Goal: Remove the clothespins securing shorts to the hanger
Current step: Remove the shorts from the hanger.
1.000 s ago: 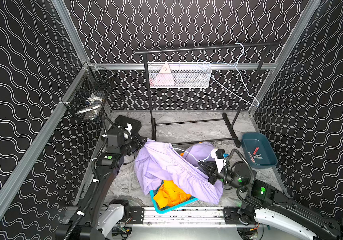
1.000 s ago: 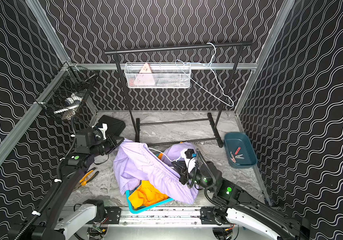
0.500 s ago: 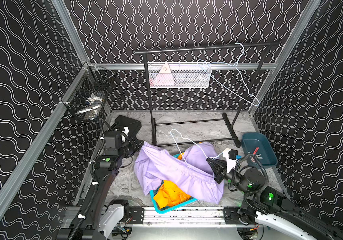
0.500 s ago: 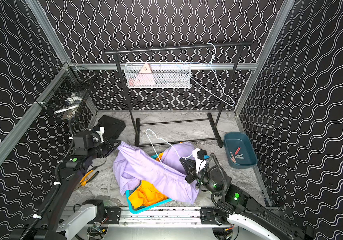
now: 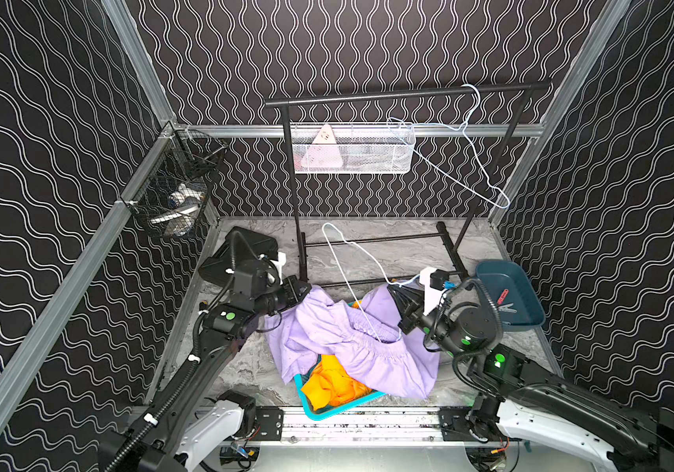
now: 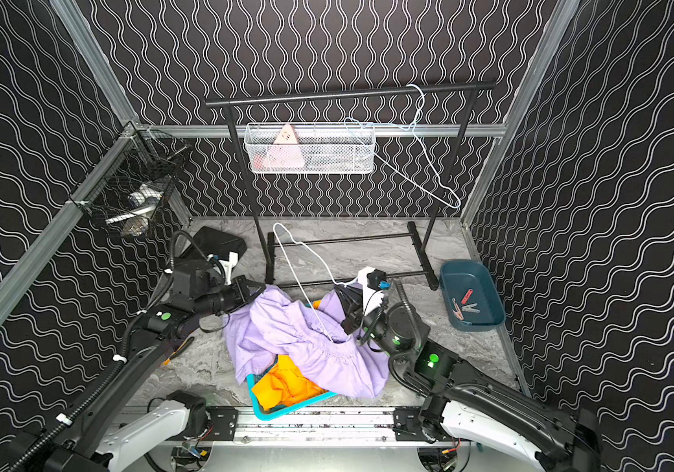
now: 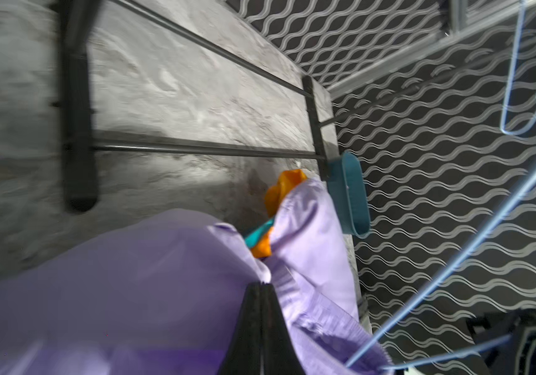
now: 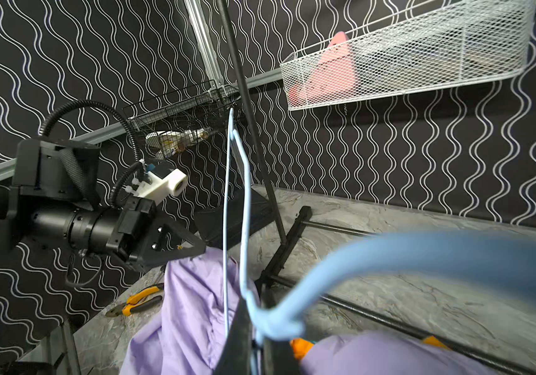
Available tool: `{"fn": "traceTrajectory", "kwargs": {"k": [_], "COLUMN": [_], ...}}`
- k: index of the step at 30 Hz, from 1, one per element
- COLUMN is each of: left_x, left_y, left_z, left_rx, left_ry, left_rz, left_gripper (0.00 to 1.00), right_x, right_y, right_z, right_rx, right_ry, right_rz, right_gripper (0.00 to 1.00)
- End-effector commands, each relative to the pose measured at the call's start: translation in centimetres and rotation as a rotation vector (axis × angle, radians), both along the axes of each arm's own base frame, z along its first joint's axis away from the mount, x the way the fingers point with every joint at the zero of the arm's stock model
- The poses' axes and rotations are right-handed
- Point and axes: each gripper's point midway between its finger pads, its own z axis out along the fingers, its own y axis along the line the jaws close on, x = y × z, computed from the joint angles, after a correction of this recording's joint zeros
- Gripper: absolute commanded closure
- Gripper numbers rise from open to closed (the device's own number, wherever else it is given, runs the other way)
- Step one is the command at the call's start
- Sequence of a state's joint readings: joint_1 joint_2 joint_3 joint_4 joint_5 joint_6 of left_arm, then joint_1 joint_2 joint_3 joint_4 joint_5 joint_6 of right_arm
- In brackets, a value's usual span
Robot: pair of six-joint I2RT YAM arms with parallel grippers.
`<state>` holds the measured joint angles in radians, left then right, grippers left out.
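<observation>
Hanger (image 8: 422,255) is running toward eleven o'clock from the right gripper (image 5: 391,288), which is clamped on it. We are finding the left gripper (image 5: 306,288), at nine o'clock, pinching the lilac shorts (image 5: 351,351).

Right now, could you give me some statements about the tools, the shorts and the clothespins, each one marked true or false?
1. The left tool is shut on the lilac shorts. True.
2. The right tool is open and empty. False: it is shut on the wire hanger.
3. Clothespins lie in the dark teal tray. True.
4. The orange shorts lie on top of the lilac shorts. False: they lie under them, in the turquoise basket.
</observation>
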<state>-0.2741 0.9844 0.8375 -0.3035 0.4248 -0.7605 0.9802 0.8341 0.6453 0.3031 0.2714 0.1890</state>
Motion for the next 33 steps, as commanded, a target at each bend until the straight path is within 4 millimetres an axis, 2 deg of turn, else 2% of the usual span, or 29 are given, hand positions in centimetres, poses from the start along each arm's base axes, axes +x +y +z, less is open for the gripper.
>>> {"fn": "traceTrajectory", "kwargs": {"k": [1,7,11,15,18,19,21,22,25,33], "left_x": [0.6,-0.2,-1.3,-2.5,-3.3,-3.5,-3.6,-3.6,-3.5,-4.1], "left_y": [-2.0,-6.4,-9.5,-11.8,-12.5,-12.5,-12.3,-11.9,-11.0,-7.2], "left_z": [1.6,1.7,-0.2,-2.9,-5.0,-5.5,-5.4,-5.0,-2.3,7.1], "left_rx": [-0.014,-0.028,-0.019,0.008,0.051,0.063,0.082,0.097,0.152,0.344], "left_ry": [-0.06,-0.074,-0.038,0.011,0.056,0.065,0.057,0.043,-0.036,-0.28], "left_rz": [-0.006,-0.096,-0.171,-0.231,-0.269,-0.274,-0.276,-0.273,-0.27,-0.26], "left_gripper": [1.0,1.0,1.0,1.0,0.76,0.61,0.46,0.43,0.37,0.29], "right_x": [1.0,2.6,3.0,2.5,1.9,1.8,1.3,1.1,0.6,0.8], "right_y": [0.6,0.5,-0.6,-2.0,-2.8,-3.1,-3.8,-4.3,-5.2,-6.3], "right_z": [4.7,7.7,8.6,8.8,8.3,7.9,7.4,7.3,6.9,5.1], "right_rx": [0.106,0.092,0.046,0.019,-0.024,-0.044,-0.074,-0.083,-0.122,-0.263], "right_ry": [-0.13,-0.195,-0.189,-0.174,-0.15,-0.135,-0.127,-0.12,-0.098,0.043], "right_rz": [-0.033,-0.132,-0.186,-0.199,-0.184,-0.187,-0.184,-0.185,-0.178,-0.129], "right_gripper": [1.0,1.0,1.0,1.0,1.0,1.0,1.0,1.0,1.0,1.0]}}
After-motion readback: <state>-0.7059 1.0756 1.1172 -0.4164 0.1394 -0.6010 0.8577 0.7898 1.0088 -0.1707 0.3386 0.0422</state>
